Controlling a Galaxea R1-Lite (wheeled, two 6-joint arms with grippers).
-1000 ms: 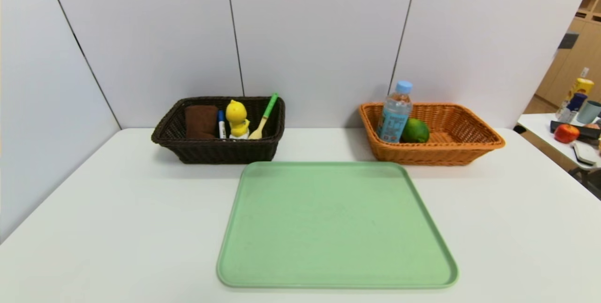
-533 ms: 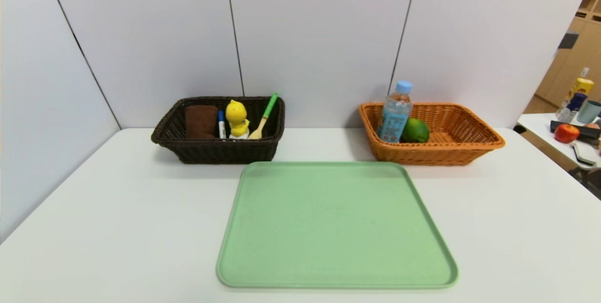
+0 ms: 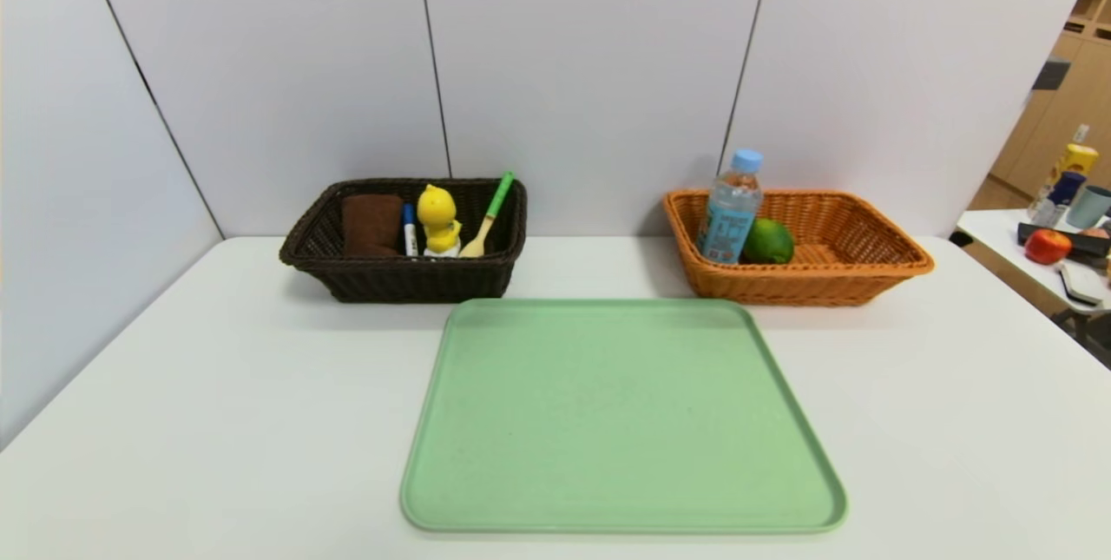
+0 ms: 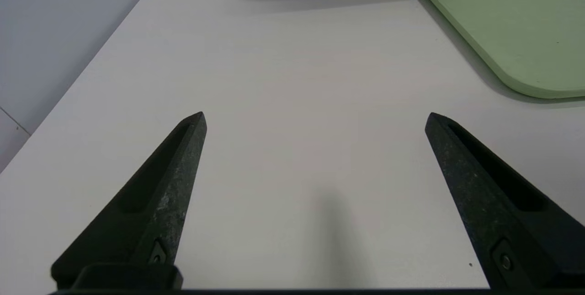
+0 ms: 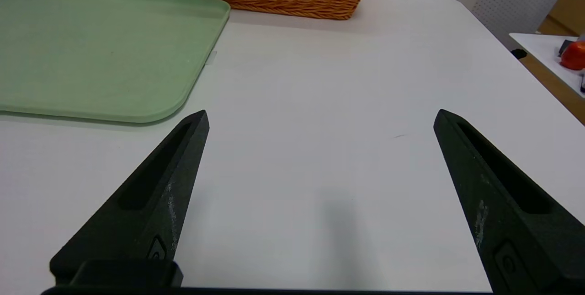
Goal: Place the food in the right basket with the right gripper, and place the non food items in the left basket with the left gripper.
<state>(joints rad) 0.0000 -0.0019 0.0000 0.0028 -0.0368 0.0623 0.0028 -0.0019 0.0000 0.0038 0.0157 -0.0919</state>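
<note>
head view shows the dark brown woven basket (image 3: pixel 404 239) at the far left of the white table (image 3: pixel 217 421), against the wall panels. inside it sit a folded brown towel (image 3: pixel 371 225), a blue-capped white marker (image 3: pixel 410 232) just beside it, a yellow duck toy (image 3: pixel 438 218) standing upright, and a yellow slotted spoon with a green handle (image 3: pixel 488 217) leaning against the basket's right end. the orange woven basket (image 3: pixel 855 260) stands at the far right, well apart from the dark one; a clear water bottle with a light-blue cap (image 3: pixel 731 207) stands upright in its left end, with a green lime (image 3: pixel 767 241) touching it. a light green tray (image 3: pixel 621 417) lies bare between and in front of the two baskets. neither arm appears in this view.

left wrist view shows the left gripper (image 4: pixel 315 119) low over bare table, left of the tray's edge, its two black fingers spread wide and holding nothing. right wrist view shows the right gripper (image 5: pixel 320 116) likewise over bare table to the tray's right, fingers spread wide and empty, the orange basket ahead of it.
</note>
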